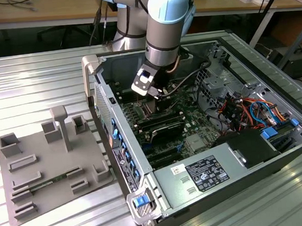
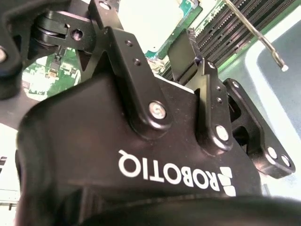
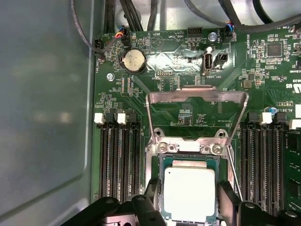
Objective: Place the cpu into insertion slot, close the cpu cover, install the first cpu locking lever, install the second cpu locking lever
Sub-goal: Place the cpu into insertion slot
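The cpu [image 3: 190, 188], a small square chip with a dull silver top, lies flat in the insertion slot [image 3: 162, 165] on the green motherboard. My gripper [image 3: 190, 200] is low over it, one black finger [image 3: 154, 188] on each side of the chip, not shut on it. The second wrist view shows the same, with the cpu [image 2: 146, 19] between the fingertips [image 2: 193, 40]. The cpu cover [image 3: 230, 96], a shiny metal frame, stands swung open behind the slot. A thin metal locking lever [image 2: 256, 35] sticks up beside the slot. In the exterior view my gripper [image 1: 152, 94] reaches down into the open computer case.
Black memory slots [image 3: 117, 160] run along both sides of the socket. A coin battery [image 3: 133, 60] and cables [image 3: 136, 14] lie beyond the cover. The case's grey wall [image 3: 42, 117] is close by. A grey fixture plate [image 1: 49, 164] sits on the exterior view's left of the case.
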Motion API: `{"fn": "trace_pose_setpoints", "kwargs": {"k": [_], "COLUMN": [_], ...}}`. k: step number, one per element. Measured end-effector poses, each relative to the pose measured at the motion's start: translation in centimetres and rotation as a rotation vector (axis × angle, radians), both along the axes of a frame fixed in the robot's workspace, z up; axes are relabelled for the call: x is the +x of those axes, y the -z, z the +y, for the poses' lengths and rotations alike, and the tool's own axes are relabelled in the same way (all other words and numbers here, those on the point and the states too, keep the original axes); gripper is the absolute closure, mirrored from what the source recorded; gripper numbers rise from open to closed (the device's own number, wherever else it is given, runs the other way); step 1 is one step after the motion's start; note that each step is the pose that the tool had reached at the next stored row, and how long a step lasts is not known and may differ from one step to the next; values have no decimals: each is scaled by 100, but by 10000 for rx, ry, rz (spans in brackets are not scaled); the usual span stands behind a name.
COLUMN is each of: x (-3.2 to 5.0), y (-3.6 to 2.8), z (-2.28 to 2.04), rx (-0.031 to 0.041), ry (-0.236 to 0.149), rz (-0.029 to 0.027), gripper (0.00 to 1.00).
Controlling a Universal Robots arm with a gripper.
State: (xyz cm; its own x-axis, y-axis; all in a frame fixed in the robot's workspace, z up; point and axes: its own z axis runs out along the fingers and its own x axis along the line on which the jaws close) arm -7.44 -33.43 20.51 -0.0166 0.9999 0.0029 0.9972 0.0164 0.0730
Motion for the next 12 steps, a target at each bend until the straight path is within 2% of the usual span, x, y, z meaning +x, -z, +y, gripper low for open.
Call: {"fn": "trace_pose_setpoints", "kwargs": {"k": [5,6,7,12], "x": [0,0,0,0], "y": [-69,-69,-69,-77], "z": [9,13,13,13], "rx": [-1,0,2,1], "ry": [0,0,-1,-1], "rz": [2,2,-1,-1], "gripper": [38,47,47,77]}}
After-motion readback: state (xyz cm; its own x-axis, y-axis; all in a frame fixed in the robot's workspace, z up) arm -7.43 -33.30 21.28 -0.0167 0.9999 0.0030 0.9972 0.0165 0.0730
